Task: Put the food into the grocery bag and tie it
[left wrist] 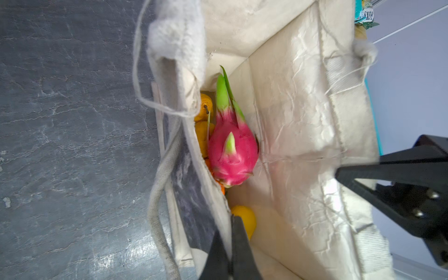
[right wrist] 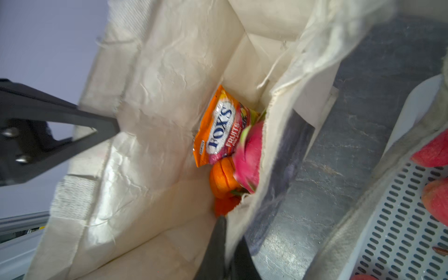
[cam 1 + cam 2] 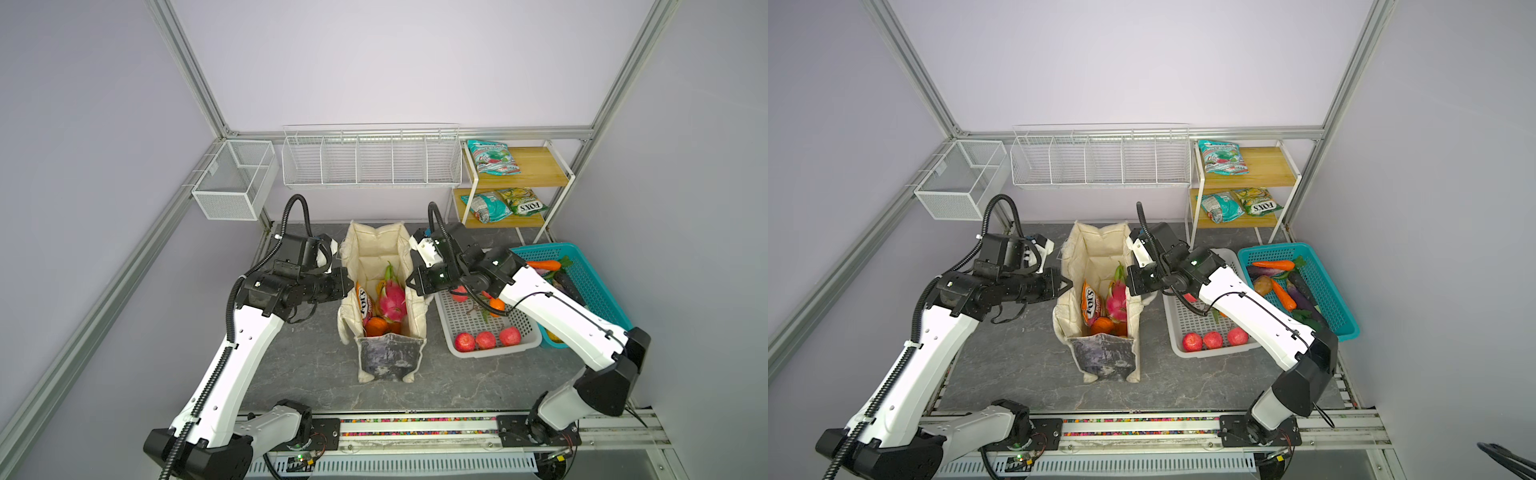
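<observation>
Nearest the viewer, rail [image 3: 415, 428] bearing both arm bases. Left to right: left gripper [image 3: 344, 277], clenched on the left wall of the grocery bag [image 3: 376, 249], which stands open at mid-table. Inside lie the orange snack packet [image 3: 362, 301], dragon fruit [image 3: 390, 297] and large orange [image 3: 376, 326], with the bumpy yellow-orange fruit [image 1: 204, 104] and small yellow fruit [image 1: 244, 218] visible from the left wrist. Next comes the right gripper [image 3: 410, 282], clenched on the bag's right wall, then the white basket [image 3: 498, 349] and teal basket [image 3: 590, 266] to the right. Only some of the food is loaded; tying is not yet done. Hazards: both claws pinch canvas, not the loop handles [image 1: 155, 218], so thin cloth may slip free; unequal pulls could tip the bag and spill fruit.
</observation>
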You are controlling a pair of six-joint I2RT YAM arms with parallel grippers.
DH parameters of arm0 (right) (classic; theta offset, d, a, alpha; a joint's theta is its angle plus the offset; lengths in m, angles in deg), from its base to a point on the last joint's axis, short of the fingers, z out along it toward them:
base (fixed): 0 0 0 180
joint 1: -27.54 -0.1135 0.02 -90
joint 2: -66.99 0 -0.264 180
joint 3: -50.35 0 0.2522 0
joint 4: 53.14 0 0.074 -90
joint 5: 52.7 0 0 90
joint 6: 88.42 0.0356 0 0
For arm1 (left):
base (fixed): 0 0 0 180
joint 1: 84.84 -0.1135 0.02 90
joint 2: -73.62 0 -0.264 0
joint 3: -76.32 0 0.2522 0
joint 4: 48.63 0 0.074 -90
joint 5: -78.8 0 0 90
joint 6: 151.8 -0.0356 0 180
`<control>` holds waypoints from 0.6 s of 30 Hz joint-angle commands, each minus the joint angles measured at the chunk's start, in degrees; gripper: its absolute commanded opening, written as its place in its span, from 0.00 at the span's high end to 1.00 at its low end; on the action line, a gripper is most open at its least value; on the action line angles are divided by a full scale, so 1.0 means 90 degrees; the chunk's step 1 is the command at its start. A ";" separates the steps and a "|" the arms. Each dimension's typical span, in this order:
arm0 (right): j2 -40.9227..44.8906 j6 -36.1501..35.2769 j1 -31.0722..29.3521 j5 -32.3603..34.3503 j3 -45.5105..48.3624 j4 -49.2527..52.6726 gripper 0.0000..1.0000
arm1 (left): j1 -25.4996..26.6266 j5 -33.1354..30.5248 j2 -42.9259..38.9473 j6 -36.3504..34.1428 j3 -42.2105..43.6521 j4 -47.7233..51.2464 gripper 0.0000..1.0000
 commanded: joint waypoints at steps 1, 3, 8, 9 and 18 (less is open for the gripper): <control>0.0097 0.0119 -0.0062 0.0069 0.0366 -0.0360 0.93 | 0.0018 0.0060 -0.0090 0.0027 0.0176 -0.0357 1.00; 0.0126 0.0131 -0.0063 0.0115 0.0447 -0.0346 0.93 | 0.0018 0.0039 -0.0151 0.0032 0.0225 -0.0333 1.00; 0.0200 0.0059 -0.0063 0.0304 0.0332 -0.0233 0.93 | 0.0018 -0.0145 -0.0285 -0.0012 0.0178 -0.0160 1.00; 0.0209 0.0027 -0.0068 0.0345 0.0255 -0.0184 0.93 | 0.0018 -0.0186 -0.0311 -0.0021 0.0177 -0.0135 1.00; 0.0229 -0.0161 -0.0050 0.0638 -0.0214 0.0117 0.93 | 0.0017 -0.0445 -0.0448 -0.0033 0.0169 0.0065 1.00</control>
